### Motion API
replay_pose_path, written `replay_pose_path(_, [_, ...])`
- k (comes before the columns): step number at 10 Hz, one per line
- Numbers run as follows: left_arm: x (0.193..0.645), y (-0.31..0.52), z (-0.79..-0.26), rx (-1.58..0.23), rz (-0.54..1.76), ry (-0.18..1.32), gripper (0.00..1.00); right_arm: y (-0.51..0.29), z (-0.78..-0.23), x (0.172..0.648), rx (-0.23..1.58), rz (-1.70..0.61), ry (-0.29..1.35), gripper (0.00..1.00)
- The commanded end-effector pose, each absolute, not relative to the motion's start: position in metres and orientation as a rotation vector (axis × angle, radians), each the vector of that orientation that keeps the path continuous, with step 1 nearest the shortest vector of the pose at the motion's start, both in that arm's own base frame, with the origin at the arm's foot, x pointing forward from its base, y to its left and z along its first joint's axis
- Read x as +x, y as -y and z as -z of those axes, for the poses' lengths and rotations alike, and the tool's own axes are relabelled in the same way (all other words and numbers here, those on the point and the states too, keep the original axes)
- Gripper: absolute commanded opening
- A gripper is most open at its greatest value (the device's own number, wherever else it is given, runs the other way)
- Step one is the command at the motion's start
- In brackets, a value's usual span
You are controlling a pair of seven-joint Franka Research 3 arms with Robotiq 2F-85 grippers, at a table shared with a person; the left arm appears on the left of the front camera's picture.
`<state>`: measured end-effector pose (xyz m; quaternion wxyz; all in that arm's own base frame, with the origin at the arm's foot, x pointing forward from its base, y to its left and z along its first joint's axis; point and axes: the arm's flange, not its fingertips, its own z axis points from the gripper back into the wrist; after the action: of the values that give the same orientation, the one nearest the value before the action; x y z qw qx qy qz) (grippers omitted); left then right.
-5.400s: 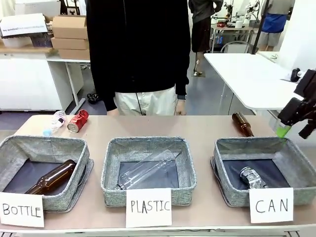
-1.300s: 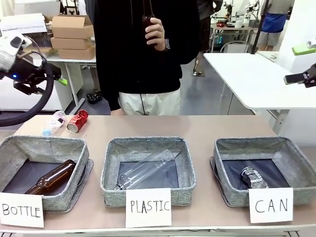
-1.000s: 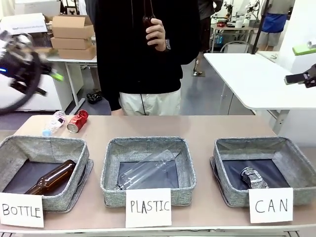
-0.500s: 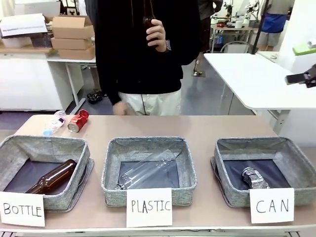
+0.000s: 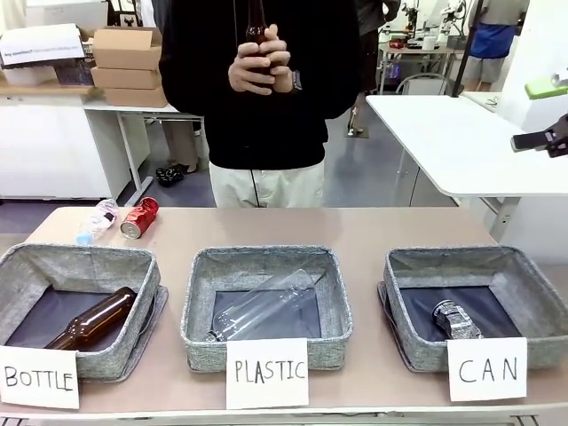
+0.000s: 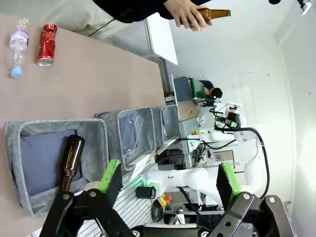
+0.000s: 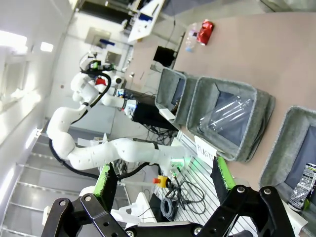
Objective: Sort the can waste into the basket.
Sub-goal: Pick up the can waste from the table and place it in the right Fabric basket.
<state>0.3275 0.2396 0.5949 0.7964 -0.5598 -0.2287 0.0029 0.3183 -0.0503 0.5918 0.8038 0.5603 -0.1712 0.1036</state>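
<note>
Tan tabletop [image 5: 373, 229] carries three grey woven baskets. The CAN basket [image 5: 453, 256] sits well below the right end effector [image 7: 163, 170] and off to the lower right of its wrist view.

Right end effector: released, jaws wide, nothing between them, parked high and well clear of the tabletop.

Left end effector [image 6: 168, 170]: also released and empty, raised on the robot's side. The BOTTLE basket [image 6: 98, 129] is just ahead of its fingers.

Person's hands [image 5: 259, 67] hold a brown bottle [image 6: 212, 13] at chest height, far beyond both end effectors. Not can waste.

Silver can [image 5: 455, 319]: already inside the CAN basket, lying on the dark lining. Done, by the look of it.

Red can [image 6: 47, 44]: lies on its side on the tabletop, far ahead of the left end effector, past the BOTTLE basket, just beside a clear plastic bottle [image 6: 17, 44]. One can left to sort, and the left end effector is the nearer one.

Handling, my read:
- Thin metal, likely empty, so light.
- Walls look creased, so it will buckle under a hard squeeze.
- Glossy and round, so it can roll or slip.
- Take it across the mid-body, fingers straddling the long axis, with a gentle close.
- Approach from the side away from the plastic bottle.
</note>
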Motion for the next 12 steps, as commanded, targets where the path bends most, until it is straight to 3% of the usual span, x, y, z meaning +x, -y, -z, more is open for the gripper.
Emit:
replay_pose_path(1, [0.3249, -0.2396, -0.5908, -1.184, -0.009, 0.489, 1.0, 0.0511, -0.5928, 0.3178, 1.197, -0.244, 0.374, 1.0])
replay_pose_path(12, [0.3249, -0.2396, -0.5908, -1.184, -0.009, 0.489, 1.0, 0.0511, -0.5928, 0.3178, 1.197, -0.244, 0.374, 1.0])
